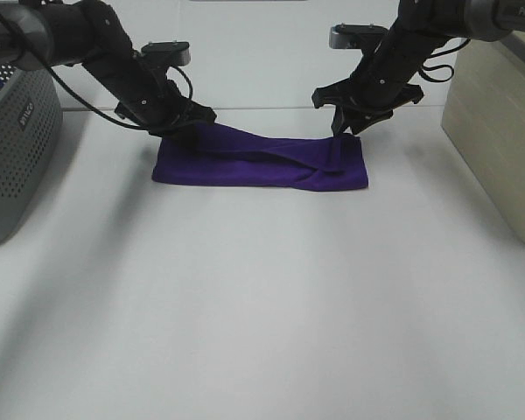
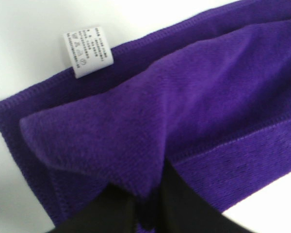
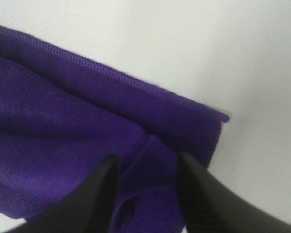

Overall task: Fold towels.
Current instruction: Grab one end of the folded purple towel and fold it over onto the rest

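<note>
Left fingers (image 2: 184, 204) tight on towel (image 1: 245, 162), right fingers (image 3: 203, 194) astride its fold — grip unclear — grey basket (image 1: 17, 157), something blue inside.

Glossy black arms (image 1: 87, 39), looping cables (image 1: 436, 63), white PIPER lettering (image 1: 518, 10), black left tool (image 1: 189, 121), right tool (image 1: 348, 129).

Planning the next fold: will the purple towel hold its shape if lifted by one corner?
Probably not: the purple towel sags and creases where it is lifted, so it looks floppy. It seems light, since the left gripper holds a flap up by a small pinch. Its nubby weave probably won't slip.
</note>
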{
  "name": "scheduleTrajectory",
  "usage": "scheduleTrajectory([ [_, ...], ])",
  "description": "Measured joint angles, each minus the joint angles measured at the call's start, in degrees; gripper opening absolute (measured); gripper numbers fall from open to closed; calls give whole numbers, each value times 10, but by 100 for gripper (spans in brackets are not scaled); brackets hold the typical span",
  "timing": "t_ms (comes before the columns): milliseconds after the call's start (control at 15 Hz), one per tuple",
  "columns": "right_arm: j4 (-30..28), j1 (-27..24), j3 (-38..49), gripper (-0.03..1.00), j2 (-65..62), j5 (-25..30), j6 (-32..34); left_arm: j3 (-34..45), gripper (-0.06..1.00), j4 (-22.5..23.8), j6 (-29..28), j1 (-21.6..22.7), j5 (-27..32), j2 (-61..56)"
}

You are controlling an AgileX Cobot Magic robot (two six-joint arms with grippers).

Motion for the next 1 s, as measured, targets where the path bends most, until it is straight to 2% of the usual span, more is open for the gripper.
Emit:
scheduleTrajectory([
  [67, 0, 0, 0, 64, 0, 0, 1, 0, 26, 2, -7, 9, 12, 2],
  [133, 0, 0, 0, 69, 0, 7, 1, -1, 36, 4, -9, 9, 22, 2],
  [200, 0, 0, 0, 73, -1, 13, 1, -2, 55, 4, -9, 9, 30, 2],
  [267, -1, 0, 0, 76, -14, 27, 1, -23, 77, 3, -9, 9, 70, 3],
  [467, -3, 0, -1, 76, -61, 72, 2, -113, 81, 18, -23, 9, 160, 3],
  [600, -3, 0, -2, 76, -84, 134, 17, -148, 81, 36, -30, 13, 209, 3],
  [733, -3, 0, -2, 76, -89, 180, 33, -152, 81, 35, -35, 32, 220, 18],
  [867, -3, 0, -2, 76, -89, 195, 42, -152, 81, 23, -37, 52, 222, 46],
  [1000, -3, 0, -2, 76, -92, 201, 42, -152, 81, -22, -36, 72, 223, 66],
])
